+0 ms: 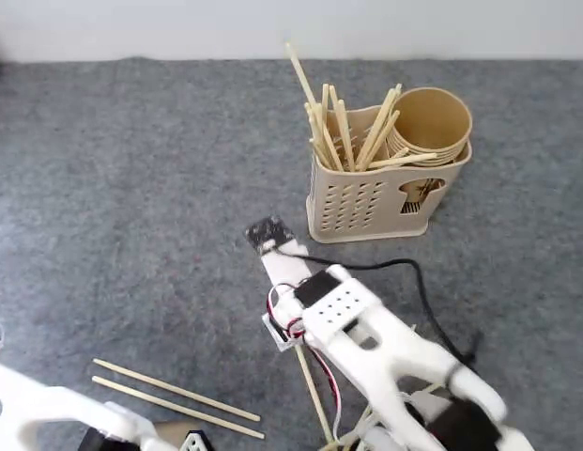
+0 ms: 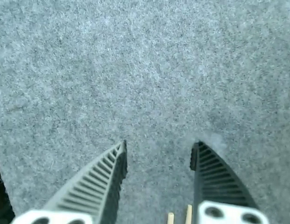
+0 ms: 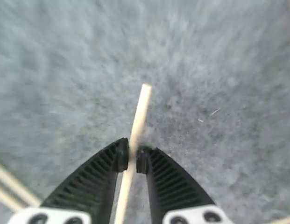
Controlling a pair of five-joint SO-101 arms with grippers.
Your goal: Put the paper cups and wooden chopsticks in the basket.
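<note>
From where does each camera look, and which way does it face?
High view: fixed above, looking down on the grey felt table, the beige perforated plastic basket and both white arms.
Left wrist view: on the left wrist, facing the felt past the open left gripper.
Right wrist view: on the right wrist, facing the felt past the right gripper, shut on a pale wooden chopstick.
Shared: high and right wrist views both show two loose wooden chopsticks.

high: overhead, far | wrists: close, facing down | shared: grey felt (image 1: 131, 188), chopsticks (image 1: 176, 390)
</note>
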